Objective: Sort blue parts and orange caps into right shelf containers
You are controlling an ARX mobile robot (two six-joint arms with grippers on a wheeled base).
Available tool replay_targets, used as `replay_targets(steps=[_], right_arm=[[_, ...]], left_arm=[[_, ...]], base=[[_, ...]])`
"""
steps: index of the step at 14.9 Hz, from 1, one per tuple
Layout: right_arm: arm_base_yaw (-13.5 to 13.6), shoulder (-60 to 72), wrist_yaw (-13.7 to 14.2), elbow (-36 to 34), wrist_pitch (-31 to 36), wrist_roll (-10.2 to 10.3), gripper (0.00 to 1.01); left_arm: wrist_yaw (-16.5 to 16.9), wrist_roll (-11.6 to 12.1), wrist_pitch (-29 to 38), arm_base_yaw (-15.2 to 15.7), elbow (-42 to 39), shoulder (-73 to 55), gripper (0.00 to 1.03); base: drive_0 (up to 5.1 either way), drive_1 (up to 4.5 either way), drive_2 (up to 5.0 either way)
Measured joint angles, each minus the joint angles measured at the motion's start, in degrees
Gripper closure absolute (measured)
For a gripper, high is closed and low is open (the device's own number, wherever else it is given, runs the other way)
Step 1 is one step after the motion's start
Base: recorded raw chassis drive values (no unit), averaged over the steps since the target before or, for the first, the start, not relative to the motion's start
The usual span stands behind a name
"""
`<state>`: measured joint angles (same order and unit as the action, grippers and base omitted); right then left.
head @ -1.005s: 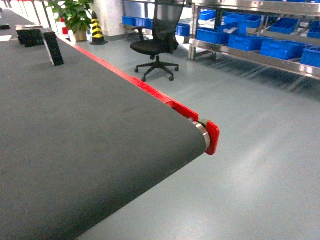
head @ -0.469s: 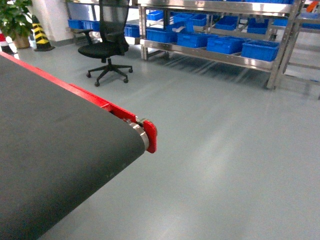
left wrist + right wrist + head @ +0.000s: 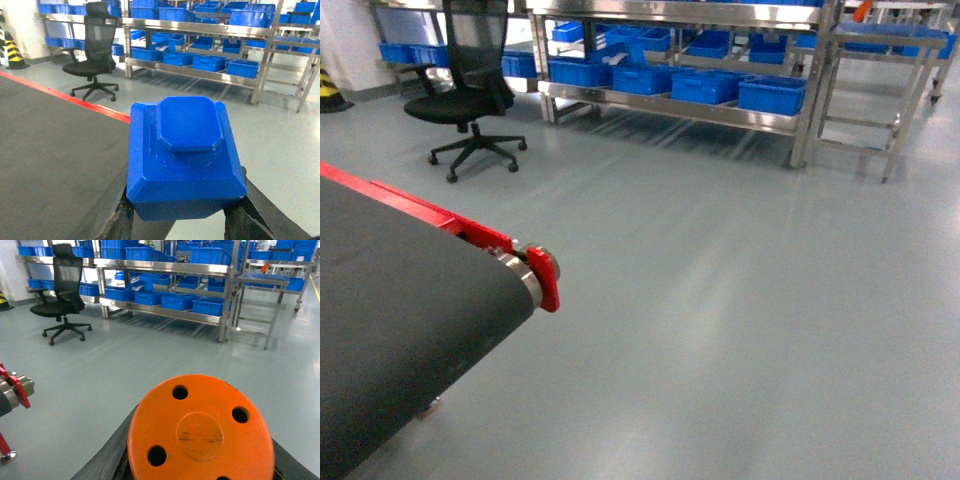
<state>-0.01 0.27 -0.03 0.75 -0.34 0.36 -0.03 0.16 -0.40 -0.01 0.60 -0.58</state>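
A blue part (image 3: 184, 160) is clamped in the left gripper (image 3: 177, 220) and an orange cap (image 3: 200, 432) in the right gripper (image 3: 200, 467); the shelf (image 3: 670, 100) with its containers (image 3: 772, 94) lies well ahead, so nothing is sorted yet.

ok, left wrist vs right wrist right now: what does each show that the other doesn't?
Only the left wrist view shows the blue part, clamped between the left gripper fingers, with the dark conveyor belt and its red edge strip beside it.

Only the right wrist view shows the orange cap, a disc with round holes, held in the right gripper, plus the red belt end roller at the left edge.

Both show the black office chair, the steel shelving loaded with blue crates, and the grey floor.
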Motion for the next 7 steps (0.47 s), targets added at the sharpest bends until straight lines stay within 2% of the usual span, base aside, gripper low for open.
replay_targets(steps=[7], right_arm=[[0.0,0.0,0.0,0.0,-0.02,0.0,0.57]], left_arm=[[0.02,0.0,0.0,0.0,0.0,0.0,0.62]], base=[[-1.7,-1.73,-1.7]])
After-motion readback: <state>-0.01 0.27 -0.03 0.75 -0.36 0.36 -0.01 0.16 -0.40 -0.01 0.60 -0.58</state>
